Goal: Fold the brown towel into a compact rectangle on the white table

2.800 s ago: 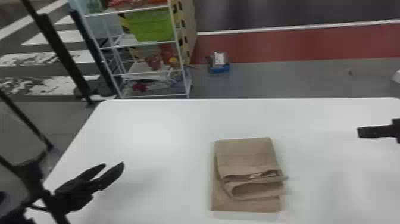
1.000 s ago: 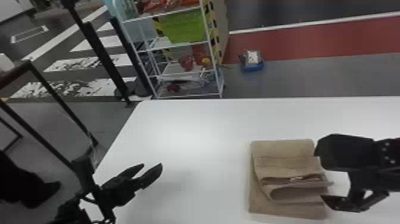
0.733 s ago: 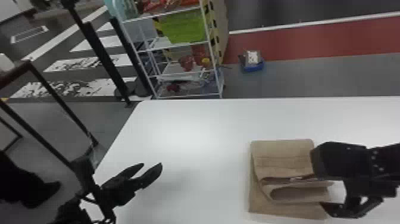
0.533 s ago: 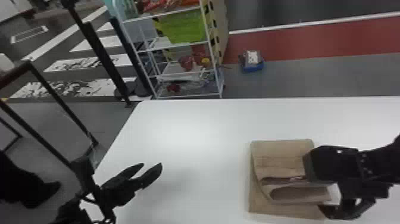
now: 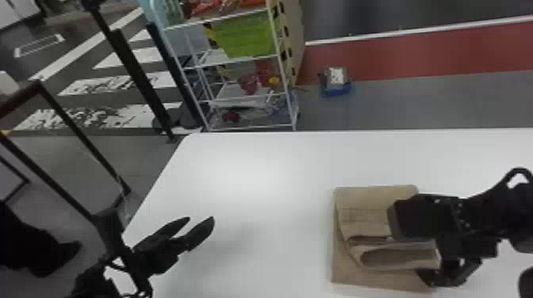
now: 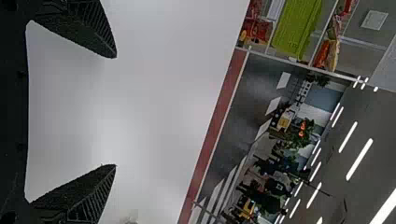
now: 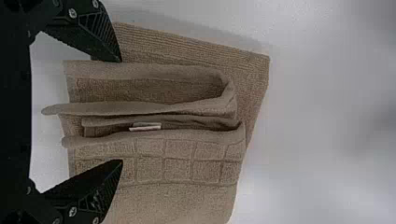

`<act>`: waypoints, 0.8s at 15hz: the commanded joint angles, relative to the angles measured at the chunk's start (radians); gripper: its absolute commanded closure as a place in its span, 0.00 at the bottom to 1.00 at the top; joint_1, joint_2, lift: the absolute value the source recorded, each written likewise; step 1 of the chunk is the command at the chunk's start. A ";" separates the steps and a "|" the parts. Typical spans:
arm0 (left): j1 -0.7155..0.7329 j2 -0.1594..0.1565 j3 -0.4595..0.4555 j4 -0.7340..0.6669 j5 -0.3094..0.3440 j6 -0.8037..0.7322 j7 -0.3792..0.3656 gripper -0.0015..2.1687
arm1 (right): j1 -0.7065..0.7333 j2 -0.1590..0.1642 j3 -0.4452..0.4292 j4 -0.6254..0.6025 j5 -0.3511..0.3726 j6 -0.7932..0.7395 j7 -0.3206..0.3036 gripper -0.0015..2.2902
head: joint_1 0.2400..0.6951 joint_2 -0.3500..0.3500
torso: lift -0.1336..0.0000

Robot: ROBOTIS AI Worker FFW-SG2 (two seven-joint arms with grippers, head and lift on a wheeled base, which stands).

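Brown towel [image 5: 363, 218] on the white table [image 5: 257, 170], toward the robot's right, partly folded, loose layers over a flat base. Across those layers, the right gripper [image 7: 122, 111], fingers wide, nothing held. On closing, may catch only some layers and pull the fold open, or drag the base askew, owing to such loose, uneven edges. Farther left, the left gripper [image 6: 115, 111], wide and empty. Since the earliest head view, right gripper in from well apart to over the towel.

Crossing stripes [image 5: 79, 88], a storage rack [image 5: 254, 127] and ceiling lights [image 6: 359, 159] suggest a large lab hall.
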 commanded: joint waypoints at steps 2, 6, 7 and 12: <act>0.000 -0.003 0.000 0.001 0.000 -0.001 0.000 0.02 | -0.006 0.007 0.010 0.012 0.013 -0.001 0.020 0.07 | 1.00 1.00 | 0.07; 0.000 -0.003 0.000 0.004 0.002 -0.007 0.000 0.02 | -0.014 0.021 0.015 0.029 0.023 -0.014 0.020 0.16 | 1.00 1.00 | 0.07; 0.000 -0.003 0.002 0.004 0.002 -0.007 0.000 0.02 | -0.020 0.024 0.015 0.029 0.022 -0.005 0.020 0.18 | 1.00 1.00 | 0.07; 0.000 -0.003 -0.001 0.003 0.002 -0.007 -0.002 0.02 | -0.044 0.041 0.018 0.057 0.026 0.014 0.020 0.21 | 1.00 1.00 | 0.07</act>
